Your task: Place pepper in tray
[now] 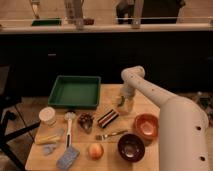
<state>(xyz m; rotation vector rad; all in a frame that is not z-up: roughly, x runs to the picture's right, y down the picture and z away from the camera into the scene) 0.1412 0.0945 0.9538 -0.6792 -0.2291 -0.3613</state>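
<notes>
- Claw (123, 103) hung low over the worktop (112, 150), right of the tray (75, 92) and behind the striped packet (107, 118).
- Whether it gripped anything could not be told.
- A dark slim shape at the claw may have been the pepper; this was not certain.
- The arm (150, 95) reached in from the lower right, elbow bent above the claw.
- The dark-green tray sat at the rear left of the worktop.
- A fork (111, 134) lay in front of the packet, two reddish-brown bowls (147, 126) to its right.
- A peach-like fruit (95, 150), a white brush (69, 127), a blue sponge (68, 158) and a white cup (47, 116) lay at the left front.
</notes>
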